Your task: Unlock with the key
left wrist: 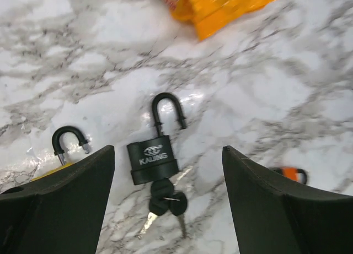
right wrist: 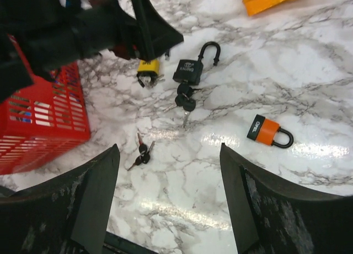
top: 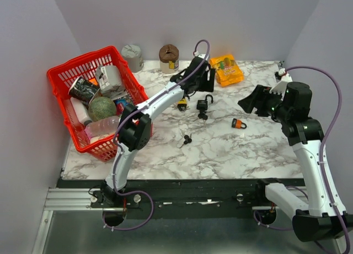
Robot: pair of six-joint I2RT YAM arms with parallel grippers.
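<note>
the black padlock lay flat on the marble table with a bunch of keys at its base. the left pincer hung right above the padlock, jaws spread wide and empty. a yellow padlock lay just beside it, an orange padlock farther off. the right pincer, also open and holding nothing, hovered apart from the black padlock.

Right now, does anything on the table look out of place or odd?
Nothing looks spilled or damaged. The black padlock lies with its shackle open and keys at its keyhole; a loose key bunch lies alone, away from every lock.
</note>
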